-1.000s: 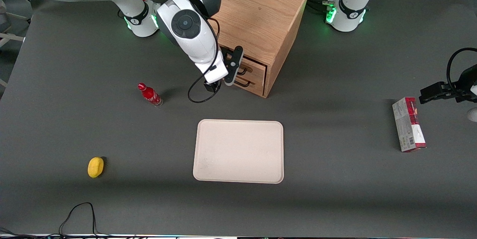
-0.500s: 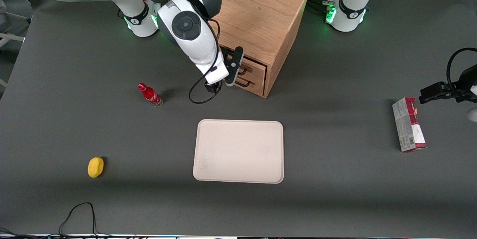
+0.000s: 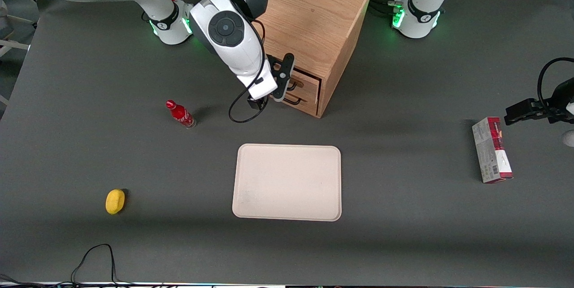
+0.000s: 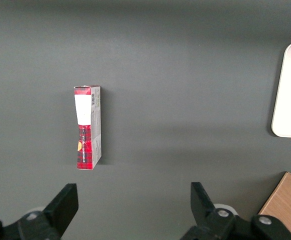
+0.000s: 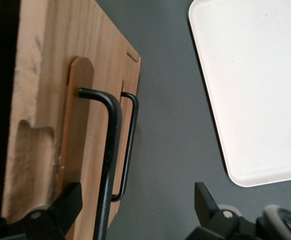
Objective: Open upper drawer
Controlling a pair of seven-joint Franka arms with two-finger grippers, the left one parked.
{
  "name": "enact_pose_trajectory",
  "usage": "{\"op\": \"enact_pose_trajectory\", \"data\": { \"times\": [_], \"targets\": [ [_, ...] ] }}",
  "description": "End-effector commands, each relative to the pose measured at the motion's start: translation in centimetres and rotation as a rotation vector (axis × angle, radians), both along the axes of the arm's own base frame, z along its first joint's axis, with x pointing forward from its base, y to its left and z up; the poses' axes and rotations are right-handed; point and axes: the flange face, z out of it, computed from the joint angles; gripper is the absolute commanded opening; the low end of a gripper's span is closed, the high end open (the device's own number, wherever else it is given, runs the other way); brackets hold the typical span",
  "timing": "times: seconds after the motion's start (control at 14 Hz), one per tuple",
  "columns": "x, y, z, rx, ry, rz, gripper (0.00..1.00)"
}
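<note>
Front view: the oak cabinet [image 3: 314, 23] is standing between the two arm bases, its drawer face turned toward the cream tray [image 3: 287, 182] and slightly toward the working arm's end of the table. The upper drawer [image 3: 307, 82] is sitting flush with the cabinet front above its twin lower drawer [image 3: 305, 101], so the opening is not yet begun. The gripper [image 3: 283, 84] is hanging just in front of the upper drawer's handle, partly covering it. From here I cannot tell whether it is touching the bar.

Left wrist view: this camera is showing only a red-and-white carton [image 4: 88, 127] on the grey table [image 4: 185, 75], plus a corner of the tray and of the cabinet. It is adding nothing about the drawer.

Right wrist view: the upper drawer's black bar handle [image 5: 110, 165] is running lengthwise between the two spread fingertips [image 5: 68, 202], its long axis lying along the drawer front. The fingers are standing apart, straddling the bar without clamping it. The lower drawer's handle [image 5: 128, 145] is showing parallel to it, nearer the tray. What is left, in my judgement, is closing on the bar and pulling the drawer straight out toward the tray.
</note>
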Motion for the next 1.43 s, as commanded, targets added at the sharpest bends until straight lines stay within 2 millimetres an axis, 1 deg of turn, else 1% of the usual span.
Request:
{"op": "enact_pose_trajectory", "data": {
  "times": [0.0,0.36,0.5,0.64,0.79,0.86,0.93,1.07,1.21,1.36],
  "targets": [
    [0.5,0.5,0.8,0.025,0.029,0.012,1.00],
    [1.0,0.7,-1.5,0.013,0.035,0.043,1.00],
    [1.5,0.2,-1.8,0.011,0.038,0.032,1.00],
    [1.9,-0.1,-1.5,0.012,0.034,0.013,1.00],
    [3.4,-1.3,-0.7,0.018,0.026,-0.034,1.00],
    [3.7,-1.4,-0.5,0.021,0.021,-0.039,1.00],
    [4.0,-1.4,-1.1,0.016,0.026,-0.041,1.00],
    [5.5,-2.1,-1.7,0.014,0.025,-0.064,1.00],
    [6.1,-2.2,-2.0,0.013,0.024,-0.071,1.00],
    [7.3,-2.7,-2.2,0.014,0.019,-0.088,1.00]
  ]
}}
